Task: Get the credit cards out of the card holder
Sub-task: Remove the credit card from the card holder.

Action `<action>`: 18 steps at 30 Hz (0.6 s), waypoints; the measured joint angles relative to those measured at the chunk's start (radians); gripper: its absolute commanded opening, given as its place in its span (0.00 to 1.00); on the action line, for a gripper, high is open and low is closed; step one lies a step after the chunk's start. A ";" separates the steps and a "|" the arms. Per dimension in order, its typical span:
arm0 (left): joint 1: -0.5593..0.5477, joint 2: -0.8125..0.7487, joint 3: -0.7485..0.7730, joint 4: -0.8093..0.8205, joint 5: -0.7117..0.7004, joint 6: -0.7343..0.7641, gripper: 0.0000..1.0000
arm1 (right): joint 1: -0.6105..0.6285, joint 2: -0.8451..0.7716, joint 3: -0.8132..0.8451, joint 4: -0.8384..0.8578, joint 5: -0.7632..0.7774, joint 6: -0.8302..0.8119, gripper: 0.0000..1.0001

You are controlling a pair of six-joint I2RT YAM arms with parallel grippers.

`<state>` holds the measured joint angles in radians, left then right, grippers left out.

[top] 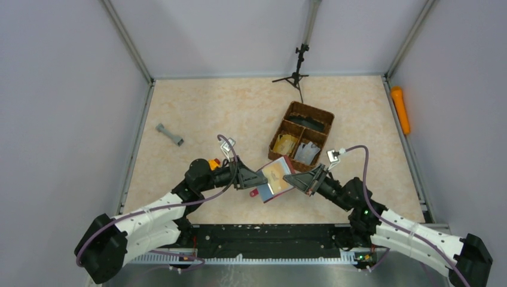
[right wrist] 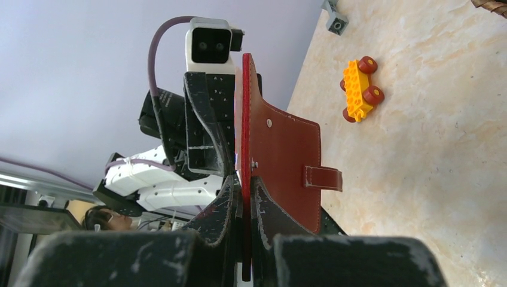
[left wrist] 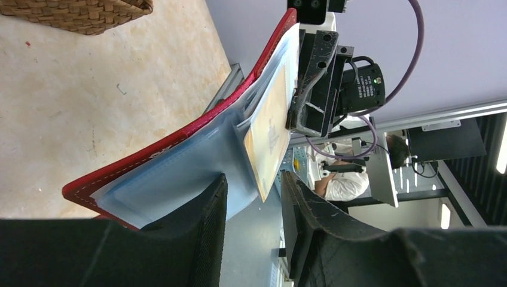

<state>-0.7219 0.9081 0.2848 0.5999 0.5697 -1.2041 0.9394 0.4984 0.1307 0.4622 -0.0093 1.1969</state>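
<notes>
Both pads of my right fingers (right wrist: pixel 218 209) were clamped tight on the red edge of the card holder (right wrist: pixel 287 158). That kept it standing on edge above the counter (right wrist: pixel 430 149), inner face turned to my other arm so the pockets could be reached. My left fingers (left wrist: pixel 197 233) stood parted, straddling the near corner of the tan card (left wrist: pixel 269 128) jutting from the blue lining (left wrist: pixel 179 173), not pinching it, I judged. Both forearms lay low and reached inward, wrists rolled sideways, meeting near the wicker basket (top: pixel 326 116).
</notes>
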 measured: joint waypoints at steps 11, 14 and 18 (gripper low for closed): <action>0.000 0.018 0.000 0.101 0.027 -0.051 0.24 | 0.000 0.023 0.000 0.002 -0.004 -0.008 0.00; 0.000 0.016 0.000 0.110 0.029 -0.058 0.20 | 0.000 0.034 0.001 0.006 -0.006 -0.010 0.00; 0.000 0.017 0.000 0.114 0.034 -0.063 0.15 | 0.000 0.066 0.003 0.033 -0.023 -0.010 0.00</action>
<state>-0.7219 0.9253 0.2848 0.7136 0.6033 -1.2671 0.9394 0.5644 0.1337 0.4953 -0.0322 1.1866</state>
